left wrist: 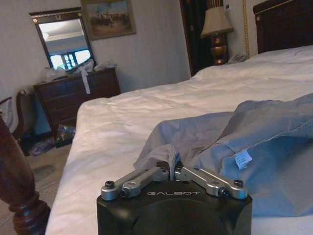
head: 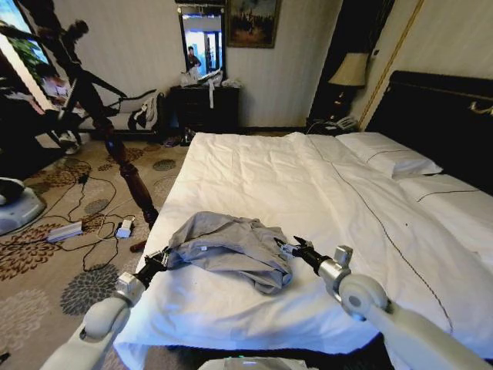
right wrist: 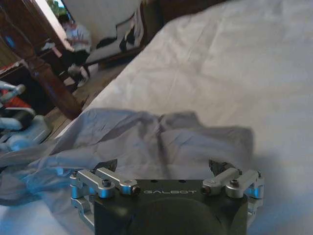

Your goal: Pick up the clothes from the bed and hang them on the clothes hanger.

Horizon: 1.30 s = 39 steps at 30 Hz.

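The left pincer (head: 161, 259) is closed on a fold of the grey-blue shirt (head: 231, 247) at the garment's 9 o'clock edge; in the left wrist view its fingers (left wrist: 182, 172) meet with a pinch of fabric (left wrist: 168, 156) caught between them. The right pincer (head: 289, 248) sits at the shirt's 3 o'clock edge with its jaws spread wide, the two fingertips (right wrist: 219, 166) well apart and the cloth (right wrist: 161, 142) lying just ahead of them; whether the tips touch the fabric is hard to judge from this angle.

The shirt lies crumpled on the near part of the bed (head: 308, 185), toward the foot-side corner, between the two pincers. A small white label (left wrist: 243, 159) shows on its inner side. The white sheets around it are wrinkled, with a thin dark stripe (head: 385, 231) running along the bed at the shirt's 3 o'clock. White pillows (head: 389, 158) lie at 2 to 3 o'clock against the black headboard (head: 439, 116).

Beyond the bed, at 12 o'clock, stand a dark dresser (head: 204, 108) with a mirror (head: 202, 38) above it, and a lamp (head: 350, 71) at 1 o'clock. A turned wooden bedpost (head: 127, 173) rises at 10 o'clock over patterned carpet (head: 46, 270).
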{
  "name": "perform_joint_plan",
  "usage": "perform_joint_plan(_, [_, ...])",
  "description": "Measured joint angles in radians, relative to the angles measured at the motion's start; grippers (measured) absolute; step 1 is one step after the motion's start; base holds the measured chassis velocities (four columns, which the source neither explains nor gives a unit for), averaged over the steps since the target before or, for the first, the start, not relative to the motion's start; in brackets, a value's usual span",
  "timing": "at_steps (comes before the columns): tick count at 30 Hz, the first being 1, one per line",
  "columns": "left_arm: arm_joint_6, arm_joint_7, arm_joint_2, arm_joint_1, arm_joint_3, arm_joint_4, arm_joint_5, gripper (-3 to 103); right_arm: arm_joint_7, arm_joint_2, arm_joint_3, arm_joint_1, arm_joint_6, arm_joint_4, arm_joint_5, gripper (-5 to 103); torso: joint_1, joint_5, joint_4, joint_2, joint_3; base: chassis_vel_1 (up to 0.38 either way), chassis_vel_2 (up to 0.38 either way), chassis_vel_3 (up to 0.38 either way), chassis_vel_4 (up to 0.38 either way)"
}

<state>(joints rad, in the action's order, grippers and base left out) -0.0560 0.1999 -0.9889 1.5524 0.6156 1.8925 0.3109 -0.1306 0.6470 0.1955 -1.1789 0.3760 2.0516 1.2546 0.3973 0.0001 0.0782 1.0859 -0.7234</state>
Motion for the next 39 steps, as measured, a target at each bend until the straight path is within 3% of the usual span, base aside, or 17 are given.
perform_joint_plan(4, [-0.016, 0.002, -0.019, 0.049, 0.043, 0.022, -0.018, 0, -0.09, 0.092, -0.09, 0.11, 0.082, -0.084, 0.023, 100, 0.0, 0.0002, -0.0008, 0.0, 0.0, 0.0, 0.0, 0.0, 0.0])
perform_joint_plan(9, [-0.022, 0.004, -0.027, 0.075, 0.068, 0.036, -0.028, 0, -0.147, 0.141, -0.119, 0.143, 0.118, -0.139, 0.046, 100, 0.0, 0.0, -0.0002, 0.0, 0.0, 0.0, 0.0, 0.0, 0.0])
perform_joint_plan(22, [-0.022, 0.003, -0.041, 0.088, 0.078, 0.042, -0.044, 0, -0.159, 0.163, -0.125, 0.118, 0.118, -0.131, 0.047, 101, 0.0, -0.0002, -0.0002, 0.0, 0.0, 0.0, 0.0, 0.0, 0.0])
perform_joint_plan(23, [-0.022, 0.003, -0.041, 0.088, 0.081, 0.042, -0.044, 0, -0.156, 0.16, -0.128, 0.105, 0.117, -0.119, 0.044, 91, 0.0, -0.0001, -0.0002, 0.0, 0.0, 0.0, 0.0, 0.0, 0.0])
perform_joint_plan(26, [-0.021, 0.002, -0.041, 0.09, 0.085, 0.042, -0.044, 0, -0.153, 0.156, -0.127, 0.092, 0.115, -0.104, 0.042, 91, 0.0, -0.0001, -0.0003, 0.0, 0.0, 0.0, 0.0, 0.0, 0.0])
perform_joint_plan(27, [-0.021, 0.002, -0.041, 0.09, 0.087, 0.042, -0.044, 0, -0.151, 0.153, -0.125, 0.085, 0.114, -0.094, 0.042, 80, 0.0, -0.0002, -0.0003, 0.0, 0.0, 0.0, 0.0, 0.0, 0.0])
perform_joint_plan(28, [-0.021, 0.002, -0.04, 0.091, 0.09, 0.042, -0.044, 0, -0.148, 0.146, -0.119, 0.073, 0.111, -0.078, 0.042, 80, 0.0, -0.0002, -0.0004, 0.0, 0.0, 0.0, 0.0, 0.0, 0.0])
perform_joint_plan(29, [-0.021, 0.001, -0.039, 0.091, 0.091, 0.042, -0.044, 0, -0.147, 0.141, -0.115, 0.064, 0.11, -0.066, 0.041, 70, 0.0, -0.0001, -0.0004, 0.0, 0.0, 0.0, 0.0, 0.0, 0.0])
perform_joint_plan(32, [-0.021, 0.0, -0.038, 0.089, 0.094, 0.041, -0.041, 0, -0.142, 0.126, -0.105, 0.037, 0.106, -0.031, 0.037, 70, 0.0, -0.0001, -0.0003, 0.0, 0.0, 0.0, 0.0, 0.0, 0.0])
perform_joint_plan(33, [-0.021, -0.001, -0.037, 0.088, 0.096, 0.04, -0.04, 0, -0.14, 0.116, -0.099, 0.017, 0.103, -0.008, 0.03, 58, 0.0, -0.0001, -0.0002, 0.0, 0.0, 0.0, 0.0, 0.0, 0.0])
perform_joint_plan(35, [-0.021, -0.003, -0.037, 0.086, 0.097, 0.039, -0.039, 0, -0.139, 0.109, -0.092, -0.002, 0.098, 0.01, 0.021, 58, 0.0, -0.0002, -0.0003, 0.0, 0.0, 0.0, 0.0, 0.0, 0.0])
perform_joint_plan(36, [-0.021, -0.003, -0.037, 0.086, 0.097, 0.04, -0.039, 0, -0.138, 0.105, -0.086, -0.017, 0.094, 0.023, 0.014, 47, 0.0, -0.0002, -0.0003, 0.0, 0.0, 0.0, 0.0, 0.0, 0.0])
perform_joint_plan(38, [-0.021, -0.005, -0.036, 0.088, 0.098, 0.044, -0.037, 0, -0.136, 0.093, -0.067, -0.057, 0.077, 0.056, -0.002, 47, 0.0, -0.0001, -0.0002, 0.0, 0.0, 0.0, 0.0, 0.0, 0.0])
perform_joint_plan(39, [-0.02, -0.005, -0.036, 0.092, 0.1, 0.048, -0.037, 0, -0.134, 0.086, -0.056, -0.078, 0.063, 0.071, -0.013, 36, 0.0, -0.0001, -0.0002, 0.0, 0.0, 0.0, 0.0, 0.0, 0.0])
